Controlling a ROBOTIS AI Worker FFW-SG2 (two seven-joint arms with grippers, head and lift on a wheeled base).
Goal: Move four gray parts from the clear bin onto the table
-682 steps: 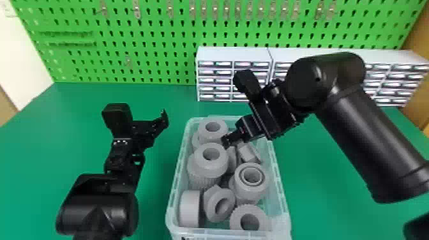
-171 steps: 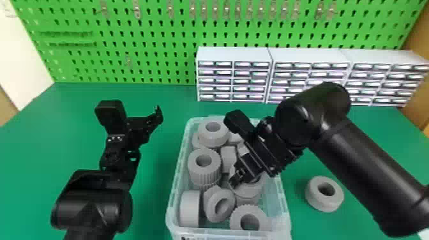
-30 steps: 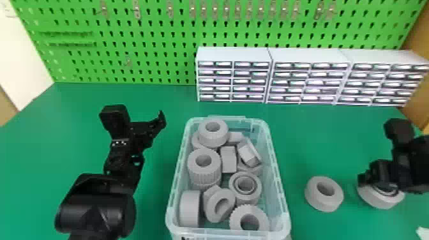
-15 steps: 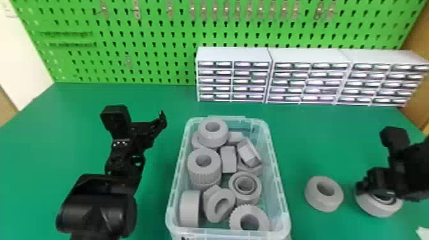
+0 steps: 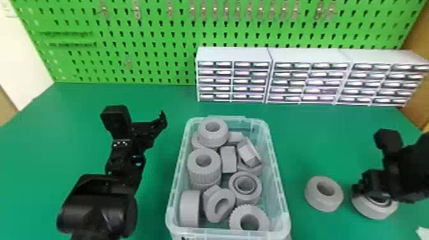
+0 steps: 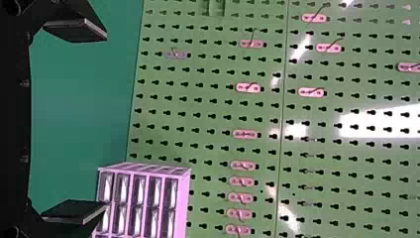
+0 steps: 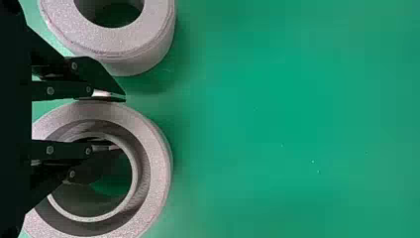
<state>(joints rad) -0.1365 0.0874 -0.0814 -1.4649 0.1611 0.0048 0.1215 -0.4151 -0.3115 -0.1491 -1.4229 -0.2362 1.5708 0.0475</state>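
My right claw (image 5: 368,195) is closed on the wall of one gray part (image 5: 377,212) — one finger outside, the other in its hole — down at the table (image 5: 332,137). Just left of my claw lies another gray part (image 5: 321,204); farther left stands the clear bin (image 5: 280,172) with more. My left claw (image 5: 161,120) hangs open beyond it.

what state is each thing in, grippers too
Clear plastic bin, upright, open on top, loaded
Gray parts inside, piled, some tipped
Plain gray ring on table, flat, hole up
Gray double-walled ring, hole up, gripped
White drawer cabinets, drawers shut
Black left gripper, open
Black right gripper, closed on double-walled ring
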